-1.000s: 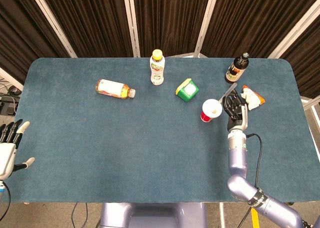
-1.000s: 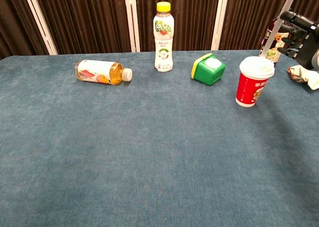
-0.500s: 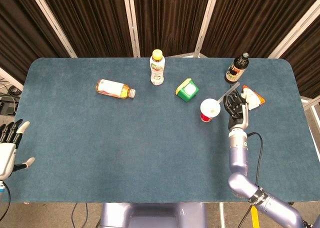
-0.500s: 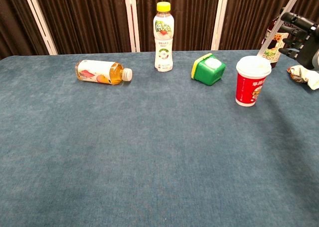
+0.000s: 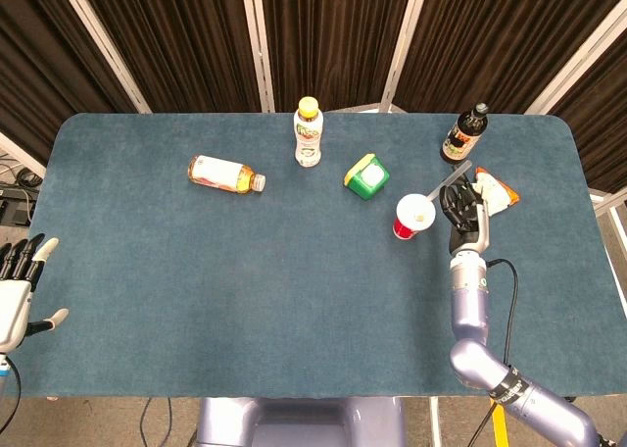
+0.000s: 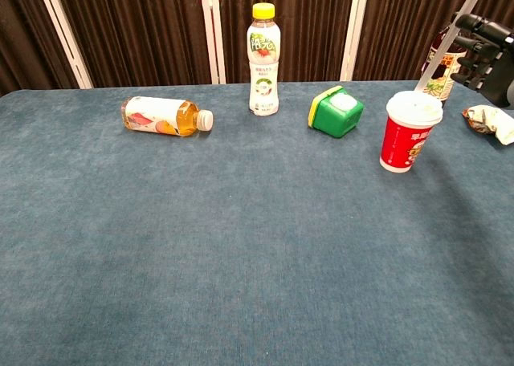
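**Right hand holding straw at red cup; left hand idle at table edge**

The right hand (image 5: 462, 210) is positioned just beside the red paper cup (image 5: 412, 216), on the cup's right side. Its fingers (image 6: 482, 49) are curled around the middle part of a straw (image 5: 450, 181), which runs at a slant from the hand down to the white lid of the cup. The cup stands upright on the blue table (image 5: 294, 300), right of centre.

The left hand (image 5: 17, 288) is off the table's near left edge. Its fingers are extended and apart, and it holds nothing.

Other items on the table:
- A dark glass bottle (image 5: 462, 134) stands upright behind the right hand.
- A crumpled snack wrapper (image 5: 495, 191) lies just beside the right hand.
- A green box (image 5: 366, 176) lies left of the cup.
- A yellow-capped bottle (image 5: 308, 132) stands upright at the far edge.
- An orange drink bottle (image 5: 224, 173) lies on its side, well apart from both hands.
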You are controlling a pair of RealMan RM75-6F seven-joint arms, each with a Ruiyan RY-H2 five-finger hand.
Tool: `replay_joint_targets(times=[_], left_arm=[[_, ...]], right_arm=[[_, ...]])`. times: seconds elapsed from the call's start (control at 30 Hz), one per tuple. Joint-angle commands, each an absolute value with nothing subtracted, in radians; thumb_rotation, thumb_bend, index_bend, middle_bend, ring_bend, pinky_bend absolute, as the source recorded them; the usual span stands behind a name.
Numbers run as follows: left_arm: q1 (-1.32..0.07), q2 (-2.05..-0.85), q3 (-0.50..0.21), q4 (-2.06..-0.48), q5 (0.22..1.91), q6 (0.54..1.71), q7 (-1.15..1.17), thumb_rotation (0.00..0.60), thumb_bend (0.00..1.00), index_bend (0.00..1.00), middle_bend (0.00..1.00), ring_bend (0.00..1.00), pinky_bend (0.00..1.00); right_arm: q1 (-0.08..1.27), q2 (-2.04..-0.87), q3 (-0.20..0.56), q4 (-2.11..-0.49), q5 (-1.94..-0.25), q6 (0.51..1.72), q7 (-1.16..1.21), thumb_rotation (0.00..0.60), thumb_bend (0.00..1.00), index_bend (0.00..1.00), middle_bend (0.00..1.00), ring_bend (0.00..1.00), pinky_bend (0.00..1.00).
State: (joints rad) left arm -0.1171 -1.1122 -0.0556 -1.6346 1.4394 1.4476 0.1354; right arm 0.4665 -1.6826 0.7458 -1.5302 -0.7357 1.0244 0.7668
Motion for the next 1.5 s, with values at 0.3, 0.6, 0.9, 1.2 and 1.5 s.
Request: replay_joint_targets(times=[0.3, 0.6, 0.9, 1.2, 1.5], left_arm=[[-0.117, -1.112, -0.056, -1.635, 1.438, 1.447, 0.136, 0.600, 0.04, 0.00, 0.00, 0.00, 0.00], [-0.117, -1.112, -0.056, -1.637, 1.437, 1.446, 0.138, 0.600, 0.05, 0.00, 0.00, 0.00, 0.00], [-0.118, -1.111, -0.056, -1.637, 1.437, 1.446, 0.137, 0.600, 0.05, 0.00, 0.00, 0.00, 0.00], [-0.118, -1.111, -0.056, -1.638, 1.436, 1.445, 0.138, 0.600, 0.04, 0.00, 0.00, 0.00, 0.00], [-0.118, -1.111, -0.055, -1.637, 1.437, 1.445, 0.136, 0.600, 0.04, 0.00, 0.00, 0.00, 0.00]], right_arm=[[0.447, -1.669, 0.744, -1.539, -0.737, 1.026, 0.774, 0.600, 0.44, 0.59, 0.12, 0.00, 0.00], [0.431, -1.662, 0.736, -1.541, -0.736, 1.019, 0.782, 0.600, 0.44, 0.59, 0.12, 0.00, 0.00], [0.440, -1.676, 0.726, -1.504, -0.734, 1.008, 0.780, 0.600, 0.44, 0.59, 0.12, 0.00, 0.00], [0.441, -1.684, 0.715, -1.487, -0.754, 0.995, 0.790, 0.600, 0.41, 0.59, 0.12, 0.00, 0.00], [0.427, -1.694, 0.695, -1.481, -0.815, 0.995, 0.831, 0.600, 0.37, 0.48, 0.09, 0.00, 0.00]])
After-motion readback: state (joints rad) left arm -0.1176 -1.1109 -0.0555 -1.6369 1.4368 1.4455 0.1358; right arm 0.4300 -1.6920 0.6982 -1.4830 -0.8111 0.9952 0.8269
